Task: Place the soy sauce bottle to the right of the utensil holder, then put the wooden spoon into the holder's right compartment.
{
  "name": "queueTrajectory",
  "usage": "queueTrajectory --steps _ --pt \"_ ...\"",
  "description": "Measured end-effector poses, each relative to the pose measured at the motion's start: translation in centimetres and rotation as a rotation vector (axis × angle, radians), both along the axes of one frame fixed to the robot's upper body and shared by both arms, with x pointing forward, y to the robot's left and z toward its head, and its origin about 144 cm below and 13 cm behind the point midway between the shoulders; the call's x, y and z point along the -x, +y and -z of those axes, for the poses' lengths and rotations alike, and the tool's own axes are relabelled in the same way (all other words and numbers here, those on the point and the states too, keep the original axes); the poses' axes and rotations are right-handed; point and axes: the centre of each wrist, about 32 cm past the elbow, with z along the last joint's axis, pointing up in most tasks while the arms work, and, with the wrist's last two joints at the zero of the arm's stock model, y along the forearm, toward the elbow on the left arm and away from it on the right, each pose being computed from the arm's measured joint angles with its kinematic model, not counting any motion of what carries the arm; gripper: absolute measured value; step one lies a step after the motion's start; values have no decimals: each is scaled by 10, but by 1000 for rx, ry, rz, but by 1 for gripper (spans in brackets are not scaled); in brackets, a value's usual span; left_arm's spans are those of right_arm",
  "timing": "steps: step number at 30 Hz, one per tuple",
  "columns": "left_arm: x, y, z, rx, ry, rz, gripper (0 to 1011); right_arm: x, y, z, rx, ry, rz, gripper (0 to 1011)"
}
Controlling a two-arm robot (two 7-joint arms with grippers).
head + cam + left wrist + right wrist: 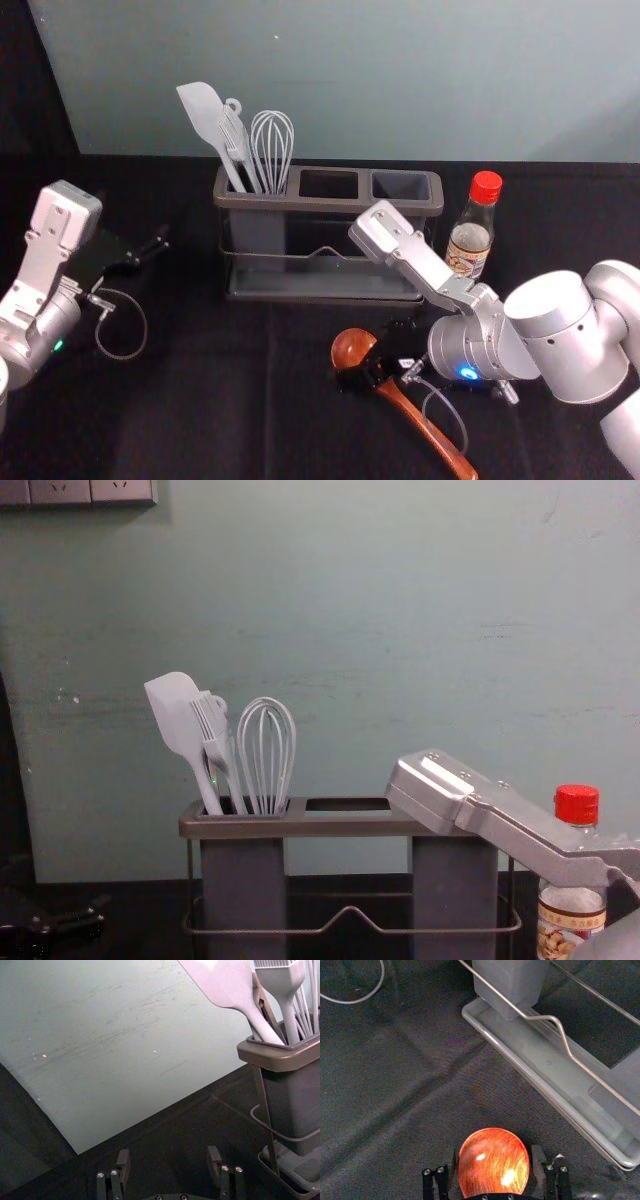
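The left hand [160, 243] hovers over the left side of the dark-covered bench [200, 410], apart from the holder; in its wrist view its fingers stand wide apart with nothing between them. High at the left of the chest view, a socket panel [60, 491] sits on the pale wall [330, 80]. Next comes the utensil holder [330, 204], a grey rack with three compartments. A spatula [205, 115], a brush [237, 140] and a whisk [272, 145] lean in its left compartment, heads up; the middle and right compartments [402, 185] follow. In front of the holder, towards its right half, the wooden spoon [425, 425] lies on the bench, bowl nearer the holder, handle slanting off to the near right. The right hand [362, 378] is low over the spoon, near the bowl. In its wrist view the fingers are spread wide, one either side of the bowl; whether they touch it, I cannot tell. Furthest right of these, the soy sauce bottle [470, 236] stands upright just beside the holder's right end, red cap on.
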Motion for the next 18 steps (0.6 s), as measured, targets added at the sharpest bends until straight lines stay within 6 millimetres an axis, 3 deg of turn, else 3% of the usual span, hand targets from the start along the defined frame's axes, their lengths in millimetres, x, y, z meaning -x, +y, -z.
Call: queueTrajectory --steps 7,18 --pt "0 0 0 0 0 0 1005 0 0 0 0 0 0 839" --pt "0 0 0 0 0 0 1005 0 0 0 0 0 0 838"
